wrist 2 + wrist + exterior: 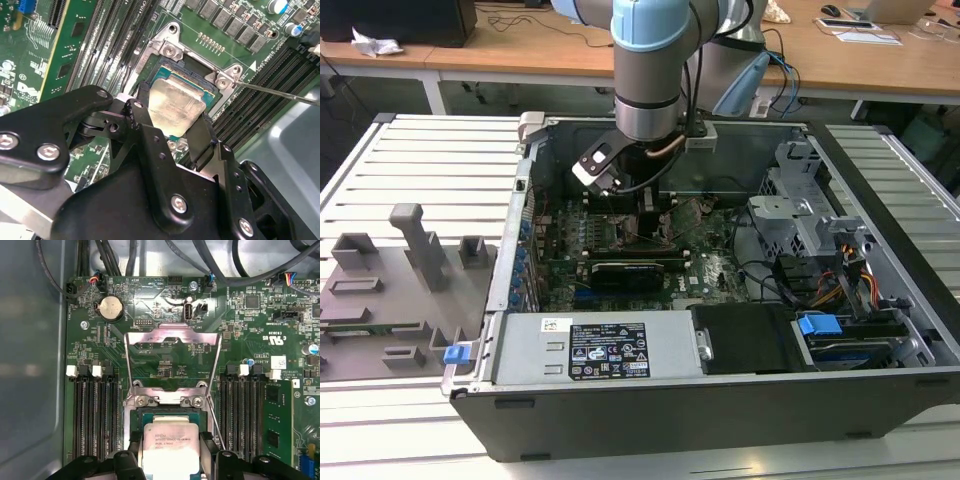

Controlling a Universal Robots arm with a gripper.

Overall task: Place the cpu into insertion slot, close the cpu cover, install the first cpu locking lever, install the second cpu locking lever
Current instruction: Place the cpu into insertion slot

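Note:
My gripper (175, 107) is down inside the open computer case (520, 250), over the motherboard. Its black fingers (142, 105) sit against two opposite edges of the cpu (177, 110), a silvery square chip, and are shut on it. The cpu (170, 450) hovers at the insertion slot (165, 416), whose dark rim shows just beyond the chip in both wrist views. The cpu cover (174, 334) stands swung open behind the slot, the board visible through its window. A thin locking lever (280, 92) sticks out free beside the socket. In the exterior view the gripper (650, 212) hangs mid-board.
Long black memory slots (92, 415) flank the socket on both sides. A black card (625, 272) lies across the board in front of it. The power supply (610, 355) and drive cage (800, 215) crowd the case. A grey fixture plate (400, 290) lies at the exterior view's left.

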